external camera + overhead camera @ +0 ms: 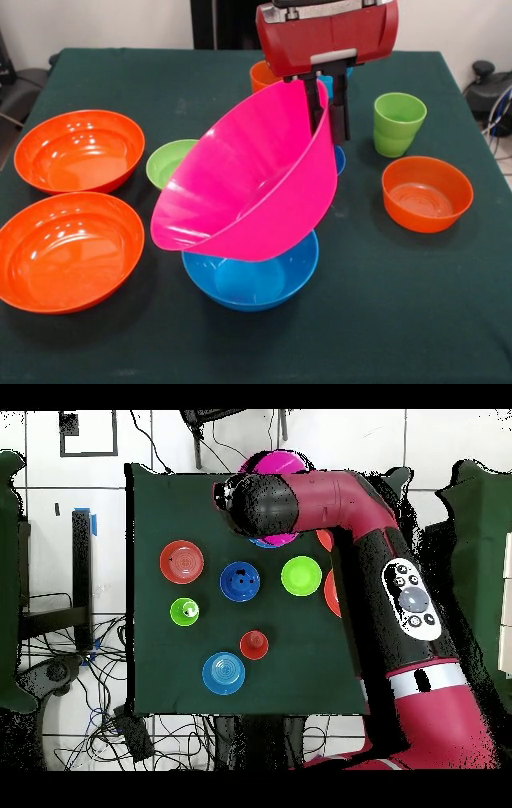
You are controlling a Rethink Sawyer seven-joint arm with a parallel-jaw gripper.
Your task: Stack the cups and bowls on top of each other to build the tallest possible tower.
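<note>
My gripper (326,132) is shut on the rim of the large pink bowl (248,180). The bowl hangs steeply tilted, with its opening facing the front left. Its lower edge sits over the large blue bowl (252,280), which stands upright on the table; I cannot tell whether they touch. In the overhead view the arm (300,499) hides the gripper, and only part of the pink bowl (278,460) shows beyond it. A lime green cup (398,122) stands to the right and an orange cup (262,76) behind the gripper.
Two large orange bowls (78,150) (68,250) stand at the left. A small lime green bowl (170,160) sits behind the pink one and a small orange bowl (426,192) at the right. The overhead view shows a dark blue bowl (240,581) and a light blue bowl (223,673).
</note>
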